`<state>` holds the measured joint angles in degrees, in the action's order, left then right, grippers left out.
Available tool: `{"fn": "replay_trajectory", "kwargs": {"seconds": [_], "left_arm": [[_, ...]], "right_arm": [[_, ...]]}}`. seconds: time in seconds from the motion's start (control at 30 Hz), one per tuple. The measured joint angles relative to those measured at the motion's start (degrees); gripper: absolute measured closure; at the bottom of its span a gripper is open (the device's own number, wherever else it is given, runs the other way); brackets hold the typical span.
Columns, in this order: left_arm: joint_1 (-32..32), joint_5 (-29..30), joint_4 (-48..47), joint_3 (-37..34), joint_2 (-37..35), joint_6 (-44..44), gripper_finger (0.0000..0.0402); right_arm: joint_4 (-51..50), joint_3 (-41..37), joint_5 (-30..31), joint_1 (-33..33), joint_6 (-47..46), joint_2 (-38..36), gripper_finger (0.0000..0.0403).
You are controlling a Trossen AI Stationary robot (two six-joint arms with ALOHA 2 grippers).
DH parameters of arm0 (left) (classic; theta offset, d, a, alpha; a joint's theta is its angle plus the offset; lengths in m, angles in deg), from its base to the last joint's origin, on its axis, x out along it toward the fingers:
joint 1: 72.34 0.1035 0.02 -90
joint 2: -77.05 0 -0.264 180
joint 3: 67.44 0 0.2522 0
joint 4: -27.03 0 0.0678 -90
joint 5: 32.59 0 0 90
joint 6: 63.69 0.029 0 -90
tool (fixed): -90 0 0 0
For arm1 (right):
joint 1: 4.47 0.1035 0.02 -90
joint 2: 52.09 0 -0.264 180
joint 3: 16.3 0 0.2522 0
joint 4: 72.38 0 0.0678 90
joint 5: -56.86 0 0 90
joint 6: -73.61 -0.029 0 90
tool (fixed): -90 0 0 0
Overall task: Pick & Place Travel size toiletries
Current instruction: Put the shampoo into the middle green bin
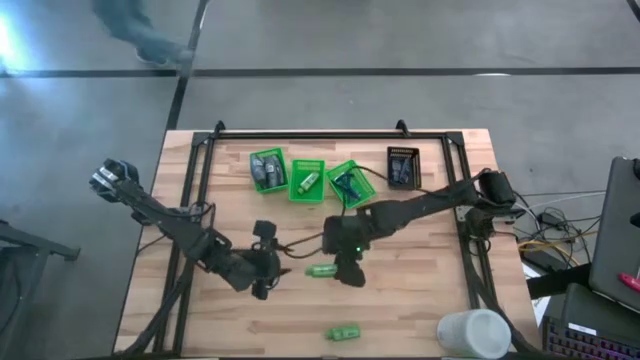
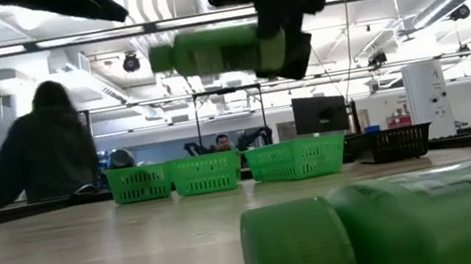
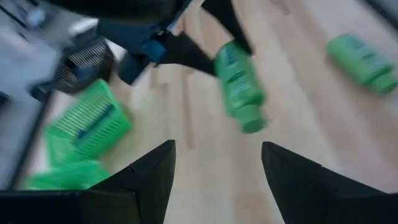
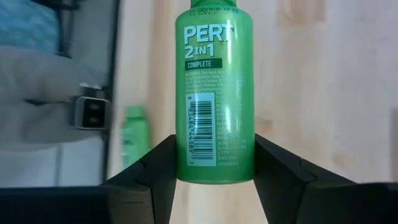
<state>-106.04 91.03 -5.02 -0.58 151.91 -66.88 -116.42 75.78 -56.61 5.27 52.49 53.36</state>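
My right gripper [image 1: 338,268] is shut on a bright green bottle [image 1: 320,270] over the middle of the table; the low view shows the bottle [image 2: 213,52] level and high above the wood. My left gripper [image 1: 262,285] hovers open and empty just to the left of it, its fingers [image 3: 149,171] facing the held bottle [image 3: 239,84]. A second green bottle [image 1: 343,333] lies on its side near the front edge and fills the low view's foreground [image 2: 393,226]. Three green mesh baskets [image 1: 306,180] stand at the far middle, with small items in them. My right gripper pinches the bottle's barcode end [image 4: 214,171] between its two fingers [image 4: 152,168], one on each side. The fingers come from the table's right and lie along the bottle. The bottle is lifted clear and level, its narrower cap end [image 2: 162,58] pointing toward the table's left.
A black basket [image 1: 403,167] stands at the far right, next to the green ones. A big white cylinder [image 1: 475,335] lies at the front right corner. A black frame [image 1: 300,135] runs along the table's far edge and sides. A person [image 2: 43,143] sits beyond the table.
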Motion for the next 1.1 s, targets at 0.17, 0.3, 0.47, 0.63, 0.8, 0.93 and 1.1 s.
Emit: {"fn": "replay_trajectory", "kwargs": {"seconds": [0.17,0.3,0.47,0.63,0.8,0.93,1.1], "left_arm": [[0.39,4.2,3.22,0.0,2.38,10.7,0.0158],[0.36,9.07,7.57,-0.04,4.13,18.9,0.0158],[1.26,12.22,12.02,-0.01,5.43,24.2,0.0158],[3.79,9.14,12.94,0.0,6.69,24.72,0.0158],[6.2,7.8,16.64,-0.01,7.07,28.03,0.016],[6.81,4.75,16.66,0.48,6.71,29.03,0.0181],[6.81,2.91,16.1,0.63,6.71,28.64,0.0241]], "right_arm": [[4.34,0.0,-3.57,-1.86,-2.46,-1.98,0.0241],[5.28,-0.04,-4.47,-4.12,-5.01,-3.17,0.0232],[5.68,0.06,-5.5,-5.83,-5.51,-4.12,0.0231],[5.74,0.97,-6.82,-6.53,-5.29,-4.24,0.0241],[5.57,1.27,-7.06,-6.78,-4.99,-4.24,0.023],[5.56,1.27,-7.25,-7.12,-4.44,-4.24,0.023],[5.38,1.16,-7.05,-8.14,-4.07,-4.24,0.0234]]}}
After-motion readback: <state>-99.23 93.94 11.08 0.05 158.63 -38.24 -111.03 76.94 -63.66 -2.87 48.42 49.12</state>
